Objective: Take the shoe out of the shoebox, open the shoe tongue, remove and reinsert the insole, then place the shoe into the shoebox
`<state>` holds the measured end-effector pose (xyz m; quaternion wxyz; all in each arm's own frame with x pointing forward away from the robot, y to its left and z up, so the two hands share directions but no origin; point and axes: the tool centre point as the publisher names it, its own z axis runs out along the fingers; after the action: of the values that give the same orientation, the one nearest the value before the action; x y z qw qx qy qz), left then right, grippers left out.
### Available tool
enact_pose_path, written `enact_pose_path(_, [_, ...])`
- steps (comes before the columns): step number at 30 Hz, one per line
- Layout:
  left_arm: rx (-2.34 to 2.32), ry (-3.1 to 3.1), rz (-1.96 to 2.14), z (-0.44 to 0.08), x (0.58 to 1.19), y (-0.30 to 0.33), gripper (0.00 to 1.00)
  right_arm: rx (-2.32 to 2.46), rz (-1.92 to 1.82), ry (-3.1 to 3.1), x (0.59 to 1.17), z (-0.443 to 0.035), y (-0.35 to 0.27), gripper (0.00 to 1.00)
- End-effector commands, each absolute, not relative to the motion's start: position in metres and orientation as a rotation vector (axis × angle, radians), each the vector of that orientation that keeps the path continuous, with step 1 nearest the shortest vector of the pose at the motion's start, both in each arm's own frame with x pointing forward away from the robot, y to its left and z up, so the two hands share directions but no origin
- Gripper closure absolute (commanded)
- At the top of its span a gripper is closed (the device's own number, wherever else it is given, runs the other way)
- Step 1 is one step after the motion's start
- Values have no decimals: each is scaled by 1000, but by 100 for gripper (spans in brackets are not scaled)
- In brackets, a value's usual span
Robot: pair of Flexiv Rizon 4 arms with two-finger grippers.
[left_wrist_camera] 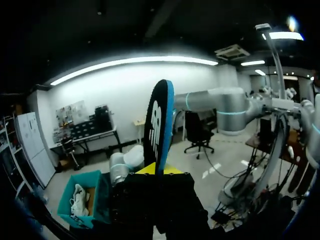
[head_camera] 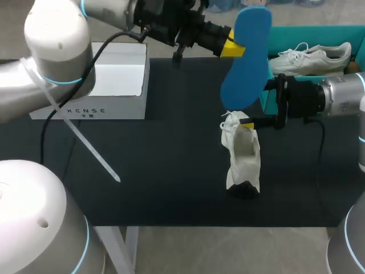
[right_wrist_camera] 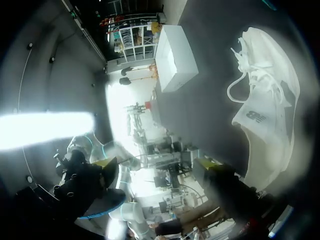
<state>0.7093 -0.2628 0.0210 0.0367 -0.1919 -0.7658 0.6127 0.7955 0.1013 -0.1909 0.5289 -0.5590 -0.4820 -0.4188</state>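
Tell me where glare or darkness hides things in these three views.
Head view: even light, no glare; the blue insole and the white shoe stand out against the dark table. Left wrist view: bright ceiling lamps behind leave the left hand almost black. Right wrist view: a white glare washes out the room beyond the table.

Bright glare amid dim surroundings

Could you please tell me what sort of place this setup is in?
Probably a robotics lab bench: the left gripper holds an insole above a dark table bearing a shoe and shoebox.
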Motion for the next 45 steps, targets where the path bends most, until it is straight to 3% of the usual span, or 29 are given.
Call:
enact_pose_path(1, [-567,-2665,1977,23,695,-254,100,-1337,-1002,-1150,795,-191,102,0])
enact_pose_path(16, [-567,-2665,1977,23,695,-254,100,-1337,-1002,-1150,795,-191,102,0])
enact_pose_path(21, [-1163,-2721,1952,39,693,-262,100,-1337,-1002,-1150,795,-191,102,0])
enact_pose_path(29, [-1455,-2714,1851,3,680,-271,100,-1337,-1002,-1150,795,-191,102,0])
enact_pose_path(45, [-1309,-2631,1982,-71,652,-263,100,-1337,-1002,-1150,795,-191,102,0])
